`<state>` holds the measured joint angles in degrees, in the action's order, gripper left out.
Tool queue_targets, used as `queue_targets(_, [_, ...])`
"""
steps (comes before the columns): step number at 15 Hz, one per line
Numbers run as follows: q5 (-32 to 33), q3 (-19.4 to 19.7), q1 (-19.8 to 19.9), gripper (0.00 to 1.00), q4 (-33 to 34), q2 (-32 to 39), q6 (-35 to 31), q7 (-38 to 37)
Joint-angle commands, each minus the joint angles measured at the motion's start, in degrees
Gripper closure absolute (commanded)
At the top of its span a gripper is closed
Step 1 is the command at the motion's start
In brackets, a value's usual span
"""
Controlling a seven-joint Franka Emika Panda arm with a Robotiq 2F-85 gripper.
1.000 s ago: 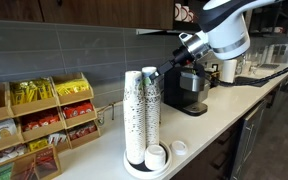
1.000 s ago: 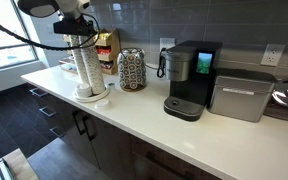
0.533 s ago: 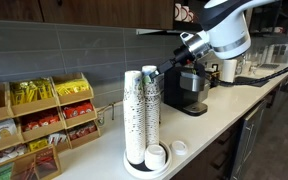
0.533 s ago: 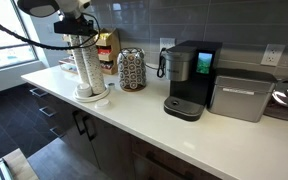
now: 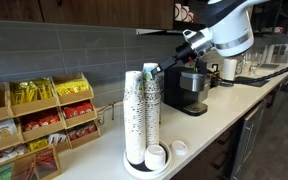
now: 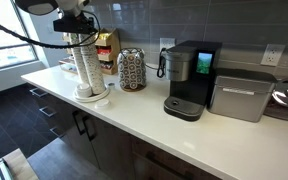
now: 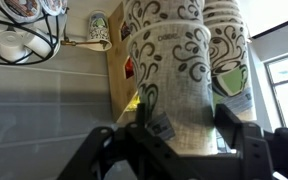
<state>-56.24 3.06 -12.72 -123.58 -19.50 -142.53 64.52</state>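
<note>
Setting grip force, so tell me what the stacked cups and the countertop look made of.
Stacked cups: paper, it seems, with a matte finish, printed brown swirls and thin nested rims. Countertop: smooth, off-white, with a slight sheen; it could be stone or a solid-surface laminate, and the look leaves that open.

In your wrist view the cup stacks [image 7: 174, 60] run off at twelve o'clock; the claw [image 7: 184, 125] at six o'clock is blurred, its grip unclear.
</note>
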Motion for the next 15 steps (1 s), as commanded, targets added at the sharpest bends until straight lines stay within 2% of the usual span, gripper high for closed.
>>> queue_targets(1, [-2.0, -0.85, 0.96, 0.24, -0.9, -0.93, -0.29, 2.14])
queue_targets(2, [-2.13, -0.87, 0.99, 0.29, -0.89, -0.95, -0.3, 2.31])
queue_targets(4, [-2.25, -0.95, 1.05, 0.48, -0.91, -1.06, -0.36, 2.65])
queue_targets(6, [-2.47, -0.99, 1.04, 0.63, -0.92, -1.14, -0.38, 2.94])
queue_targets(10, [-2.73, -1.03, 1.06, 0.69, -0.95, -1.53, -0.62, 3.35])
queue_targets(15, [-2.8, -1.2, 1.33, 0.69, -0.93, -3.25, -1.3, 3.95])
